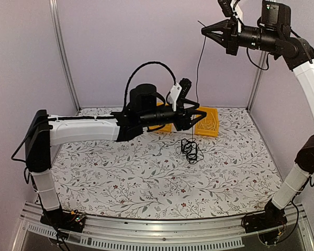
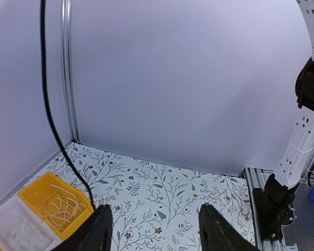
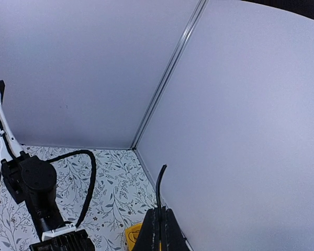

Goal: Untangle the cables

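While the right gripper [image 1: 203, 30] pinches one black strand [image 1: 200, 68] high up, the left gripper [image 1: 198, 113] stands open beside that strand.

Seen from above, the strand hangs straight down from the closed right jaws, passes the tips of the left jaws far below, and ends in the tangled cables [image 1: 190, 150], a small clump on the floral table cover [image 1: 120, 178] just beneath the left jaws. In the right wrist view the fingers [image 3: 156, 232] press together on the strand, and its short free end sticks out past their tips. In the left wrist view the jaws are wide with nothing between them. The strand runs outside them, close against the outer side of one finger [image 2: 98, 230]; contact cannot be told. Past that finger a yellow bin [image 2: 31, 196] holds pale thin loops.
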